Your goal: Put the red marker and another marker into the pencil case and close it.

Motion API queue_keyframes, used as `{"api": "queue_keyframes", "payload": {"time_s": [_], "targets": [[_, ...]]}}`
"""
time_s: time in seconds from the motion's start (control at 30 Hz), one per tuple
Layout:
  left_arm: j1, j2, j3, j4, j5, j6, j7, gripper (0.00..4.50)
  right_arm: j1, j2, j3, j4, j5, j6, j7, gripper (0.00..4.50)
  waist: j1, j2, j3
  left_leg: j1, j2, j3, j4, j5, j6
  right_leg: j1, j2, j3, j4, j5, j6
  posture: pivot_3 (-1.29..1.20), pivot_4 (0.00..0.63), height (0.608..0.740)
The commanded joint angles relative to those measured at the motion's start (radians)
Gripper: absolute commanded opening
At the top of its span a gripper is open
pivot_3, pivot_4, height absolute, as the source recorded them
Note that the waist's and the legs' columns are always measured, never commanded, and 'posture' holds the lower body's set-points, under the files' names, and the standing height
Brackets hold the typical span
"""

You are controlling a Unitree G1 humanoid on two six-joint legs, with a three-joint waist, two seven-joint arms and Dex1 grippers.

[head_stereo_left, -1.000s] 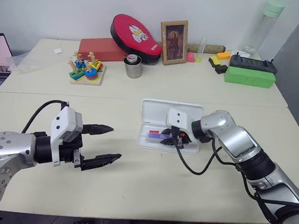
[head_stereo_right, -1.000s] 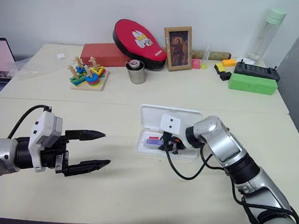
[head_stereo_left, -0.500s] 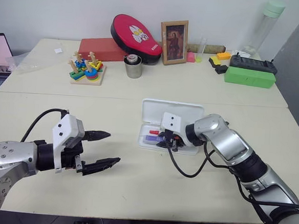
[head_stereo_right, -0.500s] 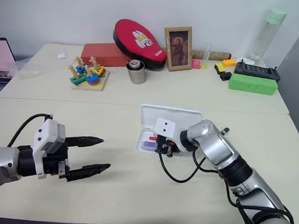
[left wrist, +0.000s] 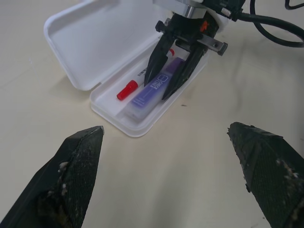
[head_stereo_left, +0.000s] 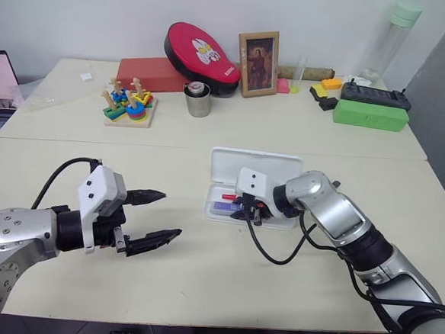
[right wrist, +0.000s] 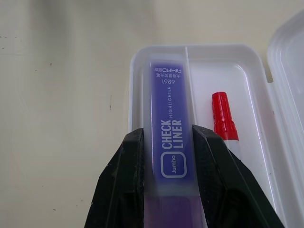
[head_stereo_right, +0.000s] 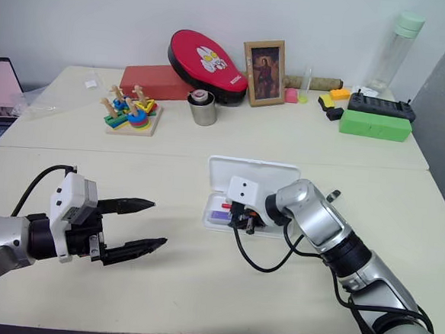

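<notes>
Two markers sat in your open white plastic pencil case (left wrist: pixel 90 52): right gripper (left wrist: pixel 167 78) clamped the chunky purple marker (right wrist: pixel 169 142) beside the slim red-capped marker (right wrist: pixel 223 116); left gripper (head_stereo_left: pixel 152 217) spread wide, apart.

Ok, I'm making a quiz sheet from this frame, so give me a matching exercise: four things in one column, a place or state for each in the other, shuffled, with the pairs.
Things:
1. purple highlighter
2. red marker
3. pencil case
4. left gripper

States:
A. lid open, raised behind the tray
B. jaws wide apart, nothing between them
C. clamped in the right gripper, over the case's tray
D. lying in the tray, untouched

Pairs: 1-C, 2-D, 3-A, 4-B
</notes>
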Motion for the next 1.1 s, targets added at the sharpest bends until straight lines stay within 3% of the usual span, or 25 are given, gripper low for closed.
{"api": "queue_keyframes", "payload": {"time_s": [0.03,0.37,0.57,0.8,0.97,1.1], "targets": [[-0.014,0.0,-0.008,-0.006,0.0,-0.022,0.002,4.5,-0.022,0.015,-0.025,-0.013,0.011,0.011,-0.001,2.08,0.0,0.0,0.0,0.0,0.0,0.0,0.0,0.0,0.0,0.0,0.0,0.0,0.0,0.0,0.0,0.0,0.15,0.74],[-0.064,0.0,-0.045,0.028,0.011,-0.043,0.004,4.5,-0.042,0.018,-0.108,-0.038,0.064,0.046,0.006,4.43,0.001,0.0,0.0,0.0,0.0,0.0,0.0,0.0,0.0,0.0,0.0,0.0,0.0,0.0,0.0,0.0,0.15,0.74],[-0.163,-0.035,-0.102,0.071,-0.014,-0.046,0.015,4.5,-0.063,-0.055,-0.262,-0.066,0.186,0.099,0.063,4.47,0.004,0.0,0.0,0.0,0.0,0.0,0.0,0.0,0.0,0.0,0.0,0.0,-0.001,0.0,0.0,0.0,0.15,0.74],[-0.373,-0.15,-0.266,0.156,0.021,-0.07,0.034,4.5,0.07,-0.305,-0.486,-0.118,0.383,0.197,0.201,4.47,0.029,0.0,0.0,-0.001,0.0,0.0,0.0,0.0,0.0,0.001,0.0,-0.001,-0.003,0.0,0.0,0.0,0.15,0.74],[-0.504,-0.271,-0.357,0.23,0.062,-0.109,0.057,4.5,0.076,-0.349,-0.546,0.026,0.309,0.155,0.055,4.47,0.021,0.0,0.0,-0.001,0.0,0.001,0.002,0.0,0.0,0.001,0.0,0.0,-0.002,0.001,0.0,0.0,0.15,0.74],[-0.631,-0.418,-0.499,0.35,0.147,-0.179,0.057,4.5,0.031,-0.308,-0.533,0.238,0.145,0.147,-0.231,4.47,0.019,-0.001,0.0,-0.001,0.0,0.002,0.002,0.0,0.0,0.001,0.0,0.001,-0.003,0.001,0.0,0.0,0.15,0.74]]}}
